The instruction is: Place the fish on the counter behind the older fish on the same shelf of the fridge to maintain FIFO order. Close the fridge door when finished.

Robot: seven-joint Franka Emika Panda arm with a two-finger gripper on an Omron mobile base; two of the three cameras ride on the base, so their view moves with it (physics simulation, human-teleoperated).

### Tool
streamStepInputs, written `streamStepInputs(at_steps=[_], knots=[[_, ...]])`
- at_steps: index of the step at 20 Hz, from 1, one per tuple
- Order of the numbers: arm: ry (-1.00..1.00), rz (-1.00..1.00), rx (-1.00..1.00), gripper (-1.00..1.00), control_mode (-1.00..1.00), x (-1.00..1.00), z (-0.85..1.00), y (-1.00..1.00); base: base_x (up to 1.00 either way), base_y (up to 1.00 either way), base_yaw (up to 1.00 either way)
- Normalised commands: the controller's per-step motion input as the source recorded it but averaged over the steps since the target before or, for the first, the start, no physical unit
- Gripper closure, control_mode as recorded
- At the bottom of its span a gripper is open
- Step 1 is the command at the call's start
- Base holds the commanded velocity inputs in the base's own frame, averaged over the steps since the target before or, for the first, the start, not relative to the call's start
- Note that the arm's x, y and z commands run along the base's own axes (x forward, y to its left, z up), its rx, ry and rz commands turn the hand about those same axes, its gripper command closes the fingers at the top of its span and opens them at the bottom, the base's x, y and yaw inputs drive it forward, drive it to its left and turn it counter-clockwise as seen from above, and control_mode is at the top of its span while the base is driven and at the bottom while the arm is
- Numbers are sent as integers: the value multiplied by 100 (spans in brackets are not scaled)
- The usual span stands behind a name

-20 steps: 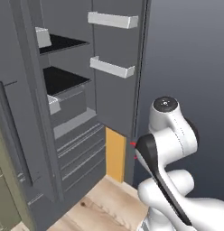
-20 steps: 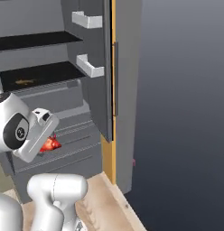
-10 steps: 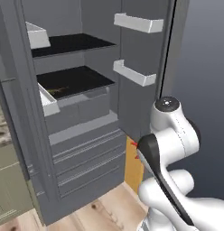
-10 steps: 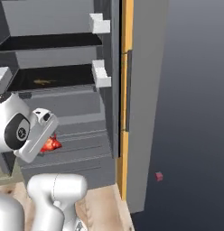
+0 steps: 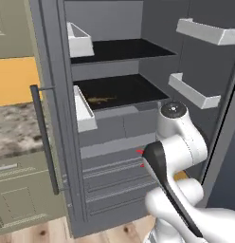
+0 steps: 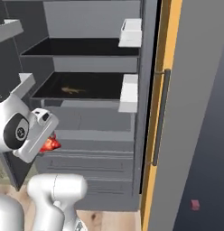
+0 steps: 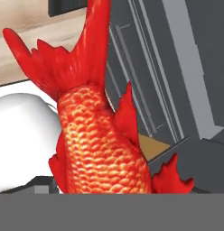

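Observation:
The bright red-orange fish [image 7: 101, 149] hangs tail-up close to the hand camera and hides the fingertips. It shows as a red patch [image 6: 51, 144] under my white hand, low in front of the open fridge [image 6: 93, 124]. My gripper [image 6: 46, 140] is shut on it. The dull brown older fish [image 5: 103, 99] [image 6: 72, 90] lies near the front of the lower black shelf [image 5: 133, 88] [image 6: 93, 85]. The marble counter [image 5: 13, 130] lies left of the fridge.
White bins [image 5: 84, 111] [image 5: 193, 92] hang on both open doors beside the shelf. Grey drawers [image 5: 114, 171] sit below it. A long bar handle [image 5: 43, 137] runs down the left door, another handle [image 6: 161, 117] down the right door. A beige cabinet [image 5: 17, 201] stands under the counter.
The whole picture has shifted: the base has driven, and the fridge interior now lies nearer and more squarely ahead. The hand holds the red fish as before.

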Motion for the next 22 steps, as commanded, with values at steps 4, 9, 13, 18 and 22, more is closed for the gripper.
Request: streamStepInputs(at_steps=[4, 9, 13, 18, 22], knots=[[0, 0, 0, 100, 100, 0, 0, 0, 89, -19, 11], [0, 0, 0, 100, 100, 0, 0, 0, 88, -7, 0], [0, 0, 0, 100, 100, 0, 0, 0, 52, -15, 0], [0, 0, 0, 100, 100, 0, 0, 0, 9, -39, 6], [0, 0, 0, 100, 100, 0, 0, 0, 48, -5, 11]])
